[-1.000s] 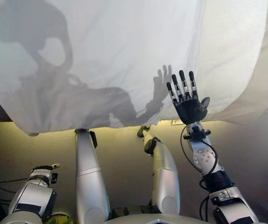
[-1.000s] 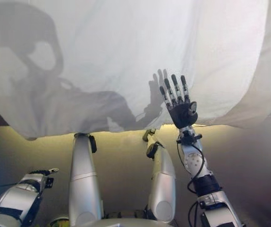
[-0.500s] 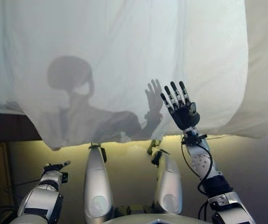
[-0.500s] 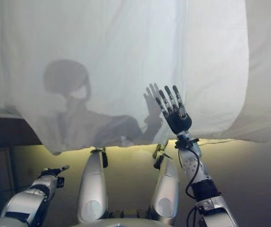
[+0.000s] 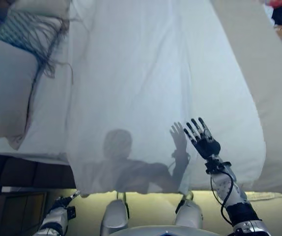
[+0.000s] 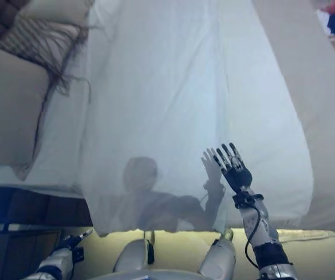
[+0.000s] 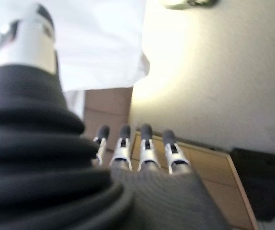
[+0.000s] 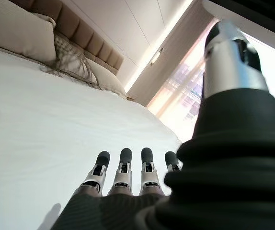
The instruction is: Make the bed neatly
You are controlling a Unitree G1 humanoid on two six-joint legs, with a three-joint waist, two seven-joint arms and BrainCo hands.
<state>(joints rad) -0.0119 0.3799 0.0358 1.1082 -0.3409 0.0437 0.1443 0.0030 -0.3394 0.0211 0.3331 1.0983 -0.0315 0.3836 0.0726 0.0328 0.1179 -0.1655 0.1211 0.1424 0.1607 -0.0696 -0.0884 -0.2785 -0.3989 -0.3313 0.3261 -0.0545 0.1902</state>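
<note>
Sheet lies spread over the bed, its near side edge hanging off. Our right robot hand is raised above it with fingers straight, the left robot hand low and relaxed, both empty. We judge it light, limp cloth; pinch the side-edge corners.

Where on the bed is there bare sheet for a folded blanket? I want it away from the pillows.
The white sheet lies bare across the middle and down to its hanging edge, ahead of the open right hand. It is crowded at the head end, where the pillow and fringed cushion sit. The left hand is low beside the bed.
</note>
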